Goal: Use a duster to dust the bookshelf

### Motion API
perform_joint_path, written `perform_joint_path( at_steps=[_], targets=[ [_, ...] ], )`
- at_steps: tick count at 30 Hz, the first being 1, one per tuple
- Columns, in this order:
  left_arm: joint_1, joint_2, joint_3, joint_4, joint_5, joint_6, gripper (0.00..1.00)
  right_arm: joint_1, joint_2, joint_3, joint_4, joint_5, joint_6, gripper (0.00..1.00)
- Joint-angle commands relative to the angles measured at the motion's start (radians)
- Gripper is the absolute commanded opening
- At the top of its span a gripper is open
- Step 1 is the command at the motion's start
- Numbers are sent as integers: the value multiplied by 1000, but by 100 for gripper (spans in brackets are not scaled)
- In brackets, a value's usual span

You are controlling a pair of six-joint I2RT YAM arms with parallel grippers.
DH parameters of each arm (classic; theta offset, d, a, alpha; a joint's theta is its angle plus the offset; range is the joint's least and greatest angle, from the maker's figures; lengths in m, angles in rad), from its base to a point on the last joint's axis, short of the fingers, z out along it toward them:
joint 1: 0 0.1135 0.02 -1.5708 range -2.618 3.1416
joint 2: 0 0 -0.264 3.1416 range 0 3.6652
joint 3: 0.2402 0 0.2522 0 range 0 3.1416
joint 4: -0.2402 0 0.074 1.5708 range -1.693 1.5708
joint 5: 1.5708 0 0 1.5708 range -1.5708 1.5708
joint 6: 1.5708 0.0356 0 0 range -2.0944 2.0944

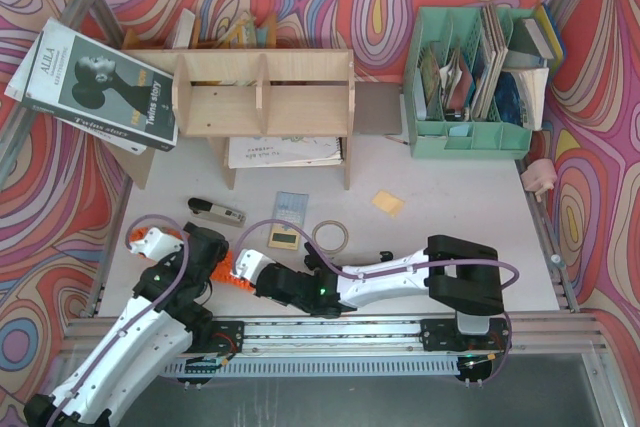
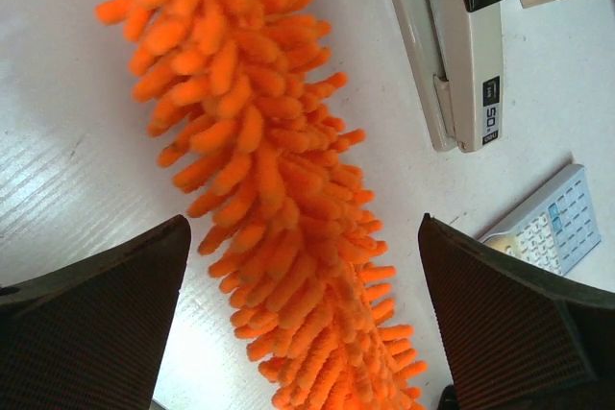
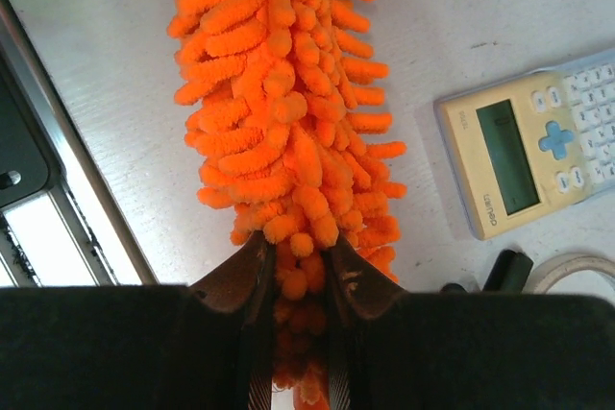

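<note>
The orange fluffy duster (image 1: 229,267) lies on the white table near the front edge. In the left wrist view the duster (image 2: 259,170) runs between my left gripper's (image 2: 303,314) wide-open fingers, which straddle it without touching. My right gripper (image 3: 293,266) is shut on the near end of the duster's fluffy head (image 3: 279,103). In the top view my left gripper (image 1: 205,255) and right gripper (image 1: 252,270) sit close together over the duster. The plywood bookshelf (image 1: 265,92) stands at the back, well away from both grippers. The duster's handle is mostly hidden.
A stapler (image 1: 215,212) lies just beyond the left gripper, with a calculator (image 1: 283,238) and a tape ring (image 1: 330,237) beside the right gripper. A mint-green organiser (image 1: 470,87) stands at the back right. A magazine (image 1: 95,82) leans on the shelf's left end.
</note>
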Motion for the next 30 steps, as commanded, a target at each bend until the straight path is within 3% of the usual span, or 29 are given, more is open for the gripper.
perform_joint_path(
  at_steps=[1,8,13,24,26,30],
  targets=[
    [8,0,-16,-34,6,-50,91,6,-76,-22,96,75,29,0],
    [8,-8,-61,36,20,-46,87,21,-132,-63,162,46,45,0],
    [9,3,-61,91,27,-21,77,38,-147,-60,180,41,46,0],
    [8,-77,19,14,-14,13,12,38,-144,-68,186,74,71,1],
    [9,-85,36,-15,-27,5,3,38,-153,-69,182,85,75,7],
    [8,-98,98,-55,-63,15,0,41,-193,-103,190,97,66,39]
  ],
)
